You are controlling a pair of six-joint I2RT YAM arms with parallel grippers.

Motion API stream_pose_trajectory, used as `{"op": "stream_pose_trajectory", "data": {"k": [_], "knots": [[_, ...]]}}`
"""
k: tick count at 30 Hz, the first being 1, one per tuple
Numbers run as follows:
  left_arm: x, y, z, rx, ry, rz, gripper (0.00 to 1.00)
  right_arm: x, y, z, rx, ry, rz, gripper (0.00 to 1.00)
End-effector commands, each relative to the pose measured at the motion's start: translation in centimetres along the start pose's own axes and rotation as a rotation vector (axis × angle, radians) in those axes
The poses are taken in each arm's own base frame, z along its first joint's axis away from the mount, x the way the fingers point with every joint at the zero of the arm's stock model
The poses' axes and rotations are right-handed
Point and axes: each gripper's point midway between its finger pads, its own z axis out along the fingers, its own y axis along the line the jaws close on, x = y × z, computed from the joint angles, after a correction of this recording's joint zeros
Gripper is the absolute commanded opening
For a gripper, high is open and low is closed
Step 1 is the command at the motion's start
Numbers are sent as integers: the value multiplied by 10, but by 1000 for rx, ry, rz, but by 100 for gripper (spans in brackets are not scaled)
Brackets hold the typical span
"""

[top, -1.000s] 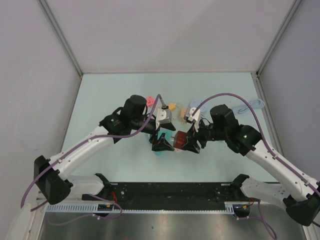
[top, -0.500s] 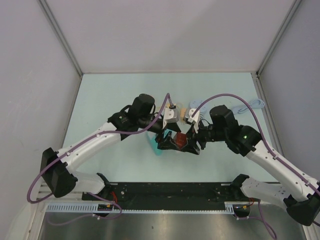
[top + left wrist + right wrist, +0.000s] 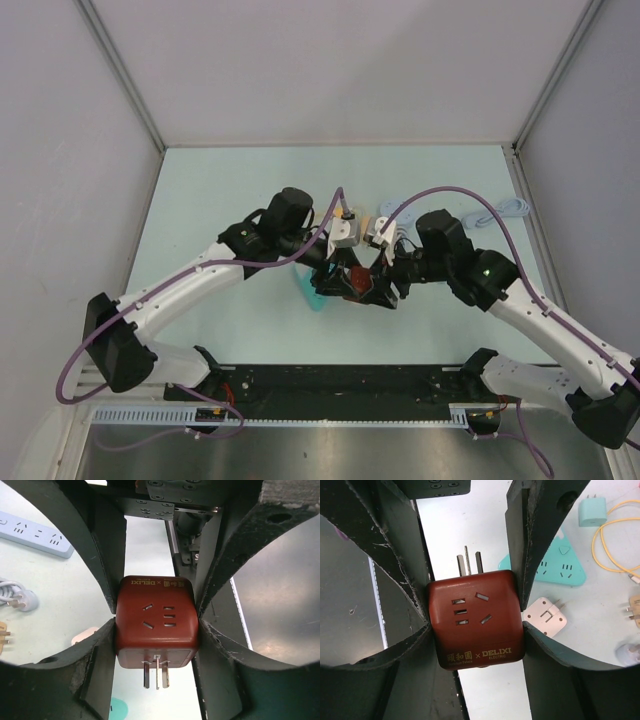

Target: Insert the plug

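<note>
The plug is a red cube adapter (image 3: 352, 280) with three metal prongs (image 3: 156, 672). It hangs above the table between both grippers. My left gripper (image 3: 335, 277) has its fingers (image 3: 100, 660) pressed on the cube's two sides (image 3: 156, 625). My right gripper (image 3: 375, 283) grips the same cube (image 3: 475, 622) from the opposite end, its fingers (image 3: 555, 665) against the sides. In the right wrist view the prongs (image 3: 470, 560) point away from me, toward a teal triangular power strip (image 3: 560, 565) lying on the table; it also shows in the top view (image 3: 312, 297).
A small pinkish-white adapter (image 3: 547, 616), a teal charger (image 3: 592, 511) and a yellow cable (image 3: 615, 540) lie near the teal strip. A pale blue power strip (image 3: 35, 535) and a white plug (image 3: 20, 600) lie farther off. A pale coiled cable lies by the right wall.
My left gripper moved right from over the teal strip to the red cube and closed on it. The right gripper kept hold of the cube and barely moved.
</note>
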Motion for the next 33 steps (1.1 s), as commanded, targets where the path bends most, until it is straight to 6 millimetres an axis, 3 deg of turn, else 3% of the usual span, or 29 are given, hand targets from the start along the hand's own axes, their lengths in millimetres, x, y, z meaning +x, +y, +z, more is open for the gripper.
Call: {"op": "stream_pose_trajectory", "data": {"k": [1,3,4,6,9,16,26,33], "knots": [[-21,-3,-11,-16,-64,93,1,-38,0,-8,4,-117,-45,46],[-19,4,-18,-55,-96,73,0,-40,-1,-13,-3,-132,-25,64],[-34,4,-26,-74,-160,82,0,-42,0,-16,-8,-144,-26,68],[-32,14,-39,-113,-222,46,0,-44,-2,-23,-19,-167,-12,79],[-45,24,-61,-188,-353,26,0,-52,2,-35,-64,-221,-13,86],[-70,14,-78,-224,-524,19,0,-80,-6,-53,-107,-389,-31,92],[-88,-13,-80,-136,-611,29,0,-107,-5,-52,-169,-476,-50,93],[-98,-21,-77,-108,-631,49,0,-118,-1,-44,-216,-504,-63,93]]}}
